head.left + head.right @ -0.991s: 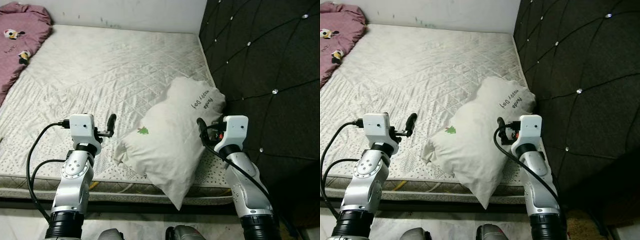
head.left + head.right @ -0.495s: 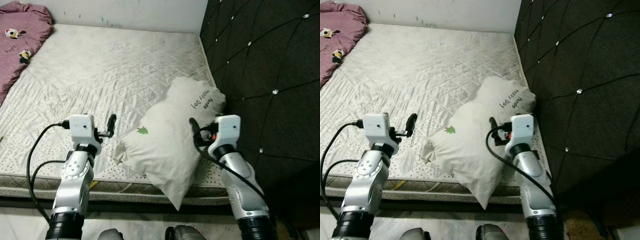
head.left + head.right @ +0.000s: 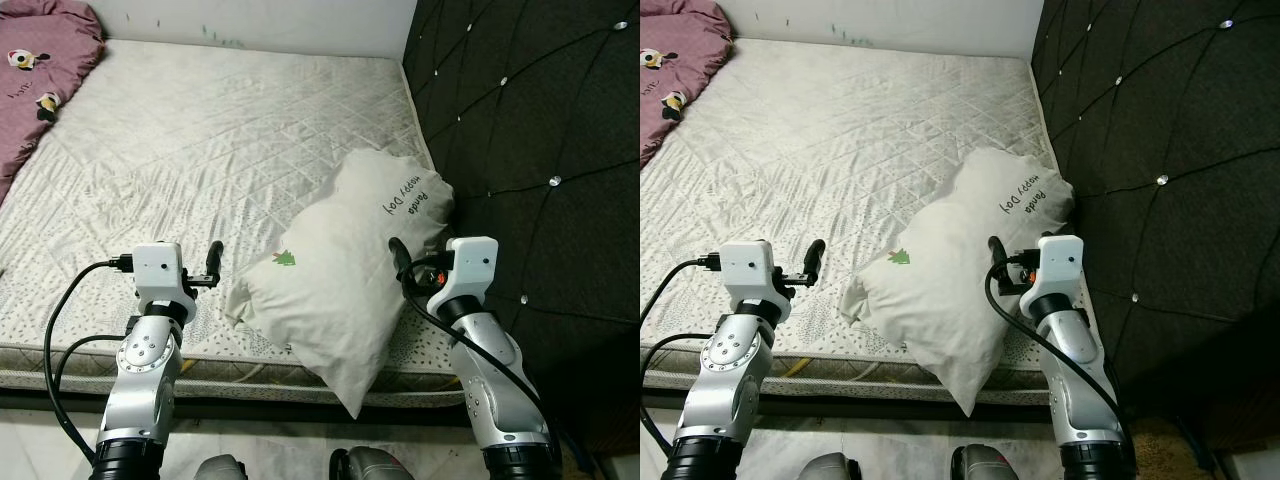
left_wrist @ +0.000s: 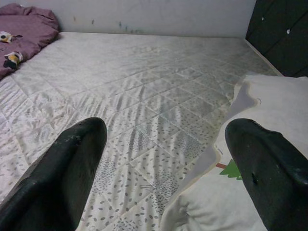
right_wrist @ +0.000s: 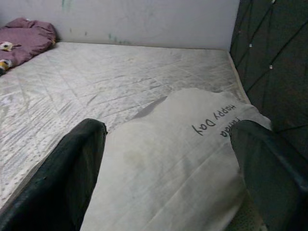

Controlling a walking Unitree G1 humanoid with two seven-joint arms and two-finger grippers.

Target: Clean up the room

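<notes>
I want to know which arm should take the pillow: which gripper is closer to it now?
The right. The right gripper sits at the white pillow, by its edge near the headboard. The left gripper hovers over the mattress beside the pillow's other end.

A white pillow point(image 3: 340, 275) with a small green tree print lies slumped at the bed's point(image 3: 200, 140) four-o'clock corner, overhanging the edge.
</notes>
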